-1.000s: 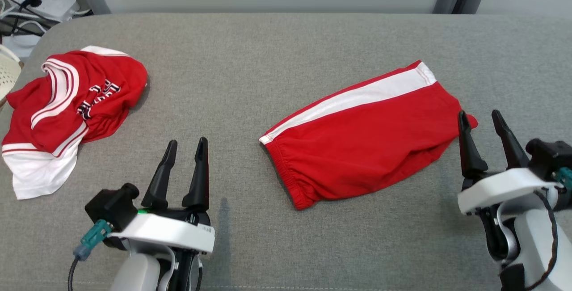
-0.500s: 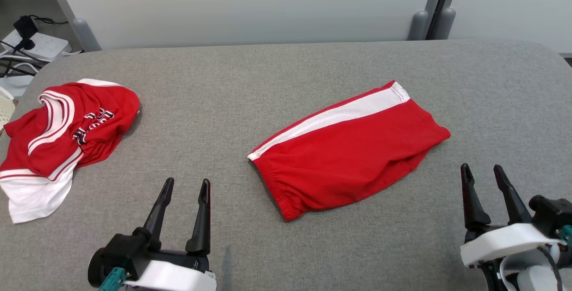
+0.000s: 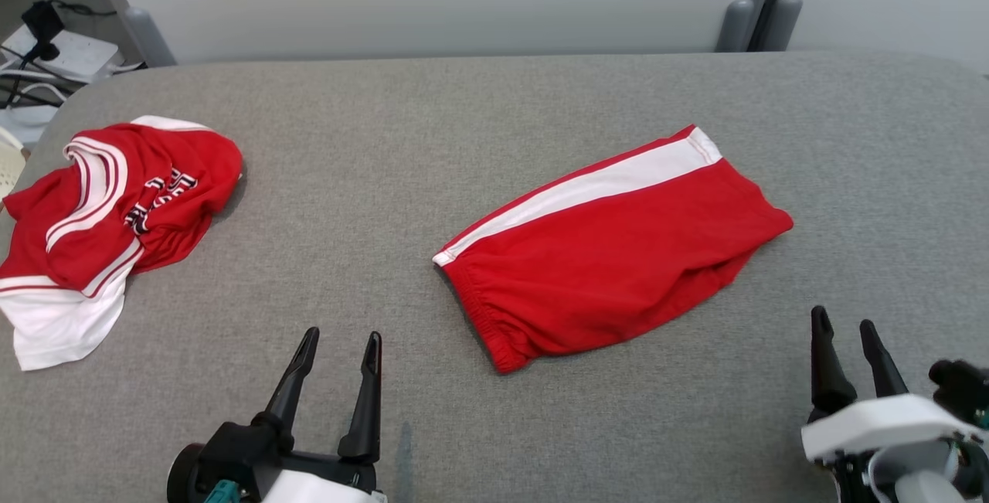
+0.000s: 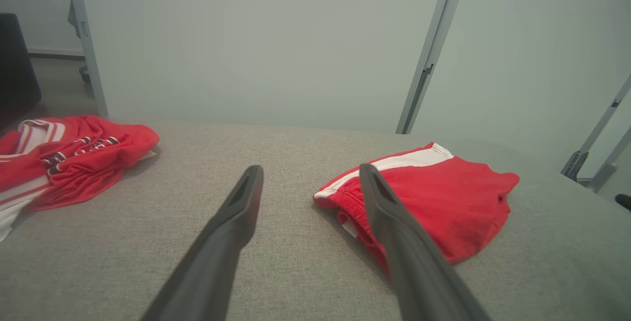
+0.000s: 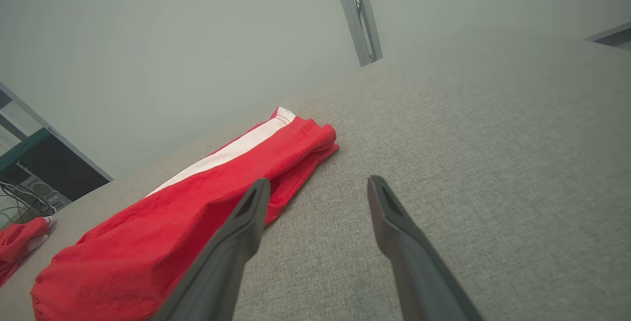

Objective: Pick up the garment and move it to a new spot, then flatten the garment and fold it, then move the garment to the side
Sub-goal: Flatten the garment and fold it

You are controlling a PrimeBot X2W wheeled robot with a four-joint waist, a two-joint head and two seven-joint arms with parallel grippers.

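A red garment, shorts with a white side stripe [image 3: 610,256], lies folded flat in the middle of the grey padded table [image 3: 386,140]. It also appears in the left wrist view [image 4: 434,197] and the right wrist view [image 5: 197,202]. My left gripper [image 3: 342,337] is open near the front edge, left of the shorts' waistband, holding nothing. Its fingers [image 4: 236,212] point past the waistband end. My right gripper [image 3: 842,321] is open and empty, in front of and to the right of the shorts' hem corner, apart from the cloth [image 5: 319,185].
A crumpled red and white jersey [image 3: 116,209] with dark lettering lies at the table's left edge [image 4: 64,158]. A power strip and cables [image 3: 54,55] sit on the floor beyond the far left corner. Pale wall panels stand behind the table.
Both grippers have drawn back toward the near edge; the right one has left the shorts' right corner. The head camera has shifted. Neither piece of clothing has moved.
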